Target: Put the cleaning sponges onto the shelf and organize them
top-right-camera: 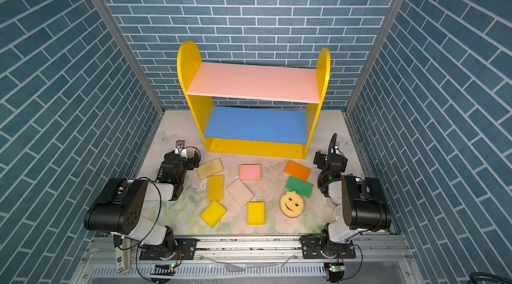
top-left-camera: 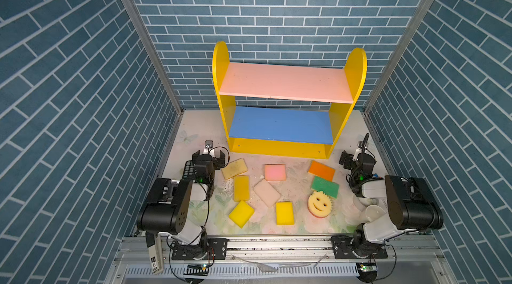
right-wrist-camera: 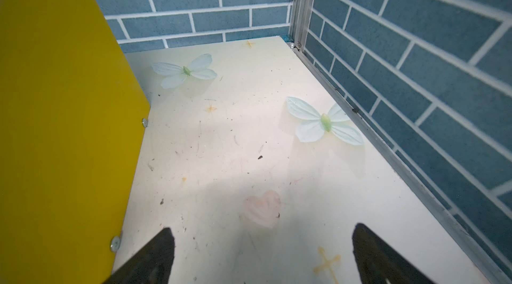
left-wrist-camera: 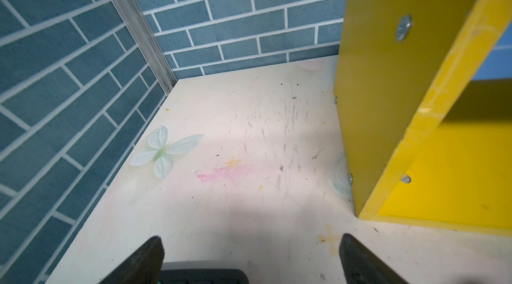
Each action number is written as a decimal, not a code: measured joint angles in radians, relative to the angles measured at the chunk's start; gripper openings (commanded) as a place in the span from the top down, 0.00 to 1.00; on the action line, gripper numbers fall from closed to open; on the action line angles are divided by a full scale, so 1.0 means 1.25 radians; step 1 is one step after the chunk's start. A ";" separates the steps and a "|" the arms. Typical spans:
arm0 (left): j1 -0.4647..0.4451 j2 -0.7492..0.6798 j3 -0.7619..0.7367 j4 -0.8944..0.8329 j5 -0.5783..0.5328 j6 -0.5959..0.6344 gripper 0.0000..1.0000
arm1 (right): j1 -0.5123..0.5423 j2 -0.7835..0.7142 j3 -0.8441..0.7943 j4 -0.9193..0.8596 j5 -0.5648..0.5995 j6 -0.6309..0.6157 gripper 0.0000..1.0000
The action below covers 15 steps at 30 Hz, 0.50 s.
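Both claws are empty. The left gripper [top-left-camera: 209, 155] is seen with jaws spread wide and nothing between them, and the right gripper [top-left-camera: 356, 156] likewise. Each is parked beside a front corner of the shelf [top-left-camera: 220, 58], outside its side panels.

All nine sponges are laid flat on the table; none is on the shelf.
- Tan sponge [top-left-camera: 234, 168]: just beside the left gripper, toward the middle.
- Black calculator [top-left-camera: 188, 170]: on that gripper's outer side, partly under the arm. It is to be left alone.
- Orange sponge [top-left-camera: 321, 170]: near the right gripper, toward the middle.

Suggested first pick is the tan sponge:
- Jaws are best turned across its short side and lowered from above.
- The darker yellow sponge [top-left-camera: 241, 188] appears to touch it, so a straight lift is advised to avoid dragging.
- Foam is likely squashed, so a firm close is needed.
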 measured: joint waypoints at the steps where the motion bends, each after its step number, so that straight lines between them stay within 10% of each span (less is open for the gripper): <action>1: 0.000 0.000 0.000 0.000 0.000 0.000 0.00 | 0.000 0.000 0.000 0.000 -0.002 0.000 0.01; 15: 0.000 0.000 0.000 0.000 0.002 0.000 0.00 | 0.000 0.000 0.000 0.000 -0.009 0.000 0.01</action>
